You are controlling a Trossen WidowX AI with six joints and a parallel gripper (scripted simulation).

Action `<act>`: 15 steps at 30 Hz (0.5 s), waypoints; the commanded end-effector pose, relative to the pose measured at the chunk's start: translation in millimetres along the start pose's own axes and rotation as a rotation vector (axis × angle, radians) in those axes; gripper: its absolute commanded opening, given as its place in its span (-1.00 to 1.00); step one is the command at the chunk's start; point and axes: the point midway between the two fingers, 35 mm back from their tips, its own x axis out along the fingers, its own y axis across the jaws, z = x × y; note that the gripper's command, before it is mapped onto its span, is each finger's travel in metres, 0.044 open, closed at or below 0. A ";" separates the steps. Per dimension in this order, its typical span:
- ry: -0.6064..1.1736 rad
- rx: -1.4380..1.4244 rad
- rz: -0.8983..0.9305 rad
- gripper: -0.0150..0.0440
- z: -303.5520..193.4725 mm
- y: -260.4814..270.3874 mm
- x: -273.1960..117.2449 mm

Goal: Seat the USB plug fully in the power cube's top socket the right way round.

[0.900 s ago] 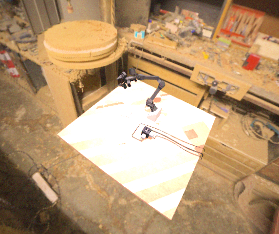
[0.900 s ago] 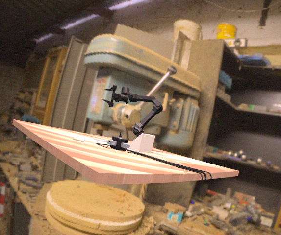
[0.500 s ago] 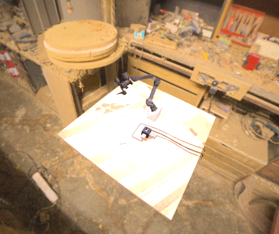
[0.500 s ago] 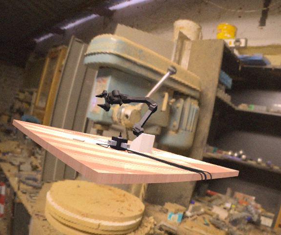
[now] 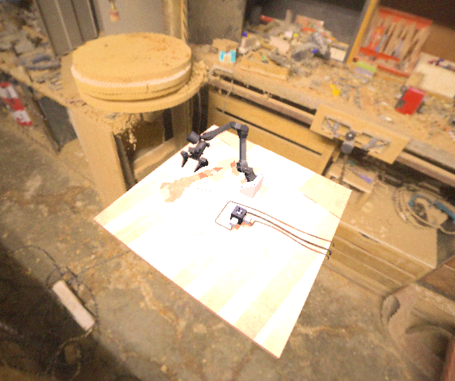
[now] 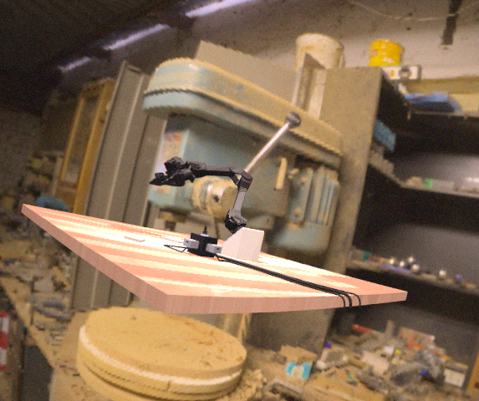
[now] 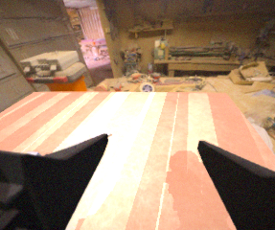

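The dark power cube (image 5: 241, 217) (image 6: 202, 246) stands on the table, in front of the arm's white base. A small dark USB plug (image 5: 239, 210) (image 6: 205, 230) stands upright in the cube's top. Its depth and which way round it is are too small to tell. My gripper (image 5: 189, 168) (image 6: 156, 180) (image 7: 151, 141) is wide open and empty. It hangs high above the table, well away from the cube and plug, on the left side in the top and exterior views. The wrist view shows neither cube nor plug.
Two light grey plugs (image 5: 233, 221) (image 6: 212, 248) sit in the cube's sides. Dark cables (image 5: 284, 230) (image 6: 282, 278) run from the cube over the table edge. A thin flat thing (image 6: 134, 238) lies on the wooden table (image 5: 202, 262) (image 6: 144, 276). The white arm base (image 5: 251, 190) (image 6: 247, 246) stands close to the cube.
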 end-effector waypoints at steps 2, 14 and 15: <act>0.206 0.414 0.214 1.00 -6.9 65.4 53.0; 0.649 0.866 0.224 1.00 -28.3 161.7 95.1; 0.686 0.896 0.209 1.00 -30.3 169.5 96.9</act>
